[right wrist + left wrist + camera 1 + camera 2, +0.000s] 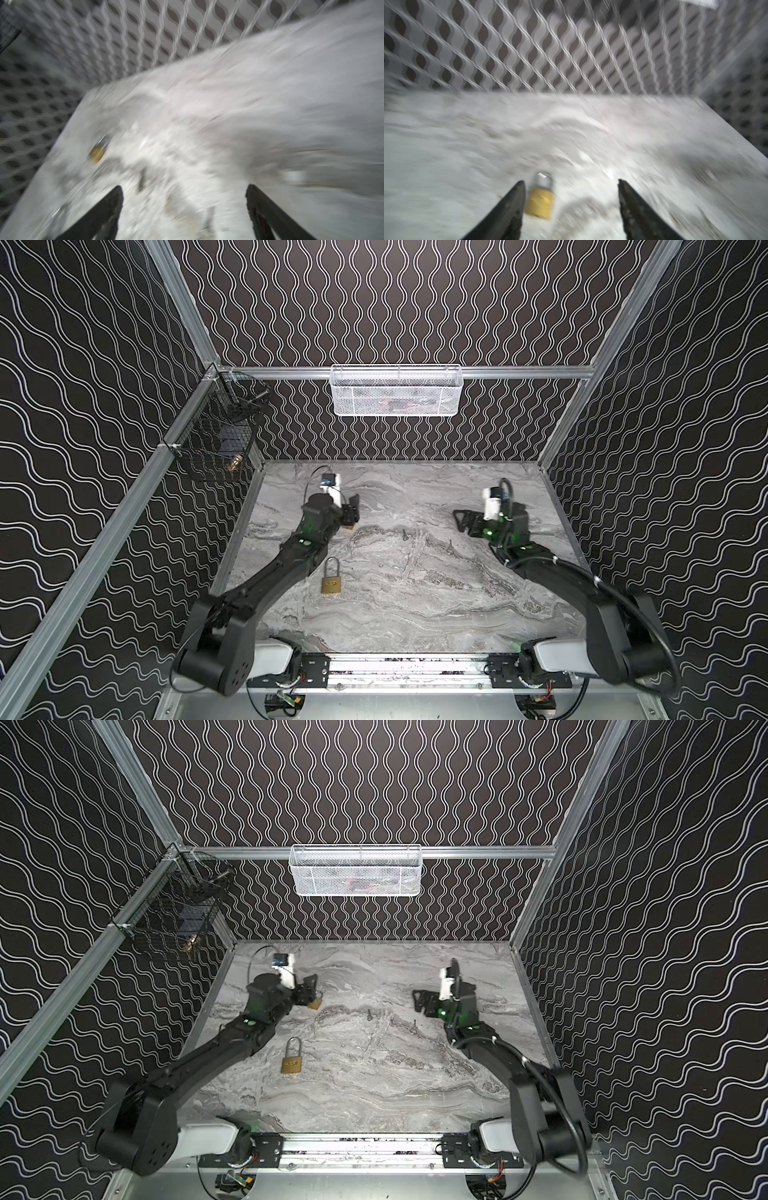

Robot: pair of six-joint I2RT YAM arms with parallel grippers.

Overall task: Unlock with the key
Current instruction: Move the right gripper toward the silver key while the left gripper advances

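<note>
Two brass padlocks lie on the marble table. The small padlock lies below my left gripper. That gripper is open, with nothing between the jaws. The larger padlock, with a long shackle, lies flat next to the left forearm. A small dark shape that may be the key lies mid-table. My right gripper is open and empty, pointing toward it.
A white mesh basket hangs on the back wall. A black wire basket hangs in the back left corner. Patterned walls close in the table on three sides. Both wrist views are motion-blurred.
</note>
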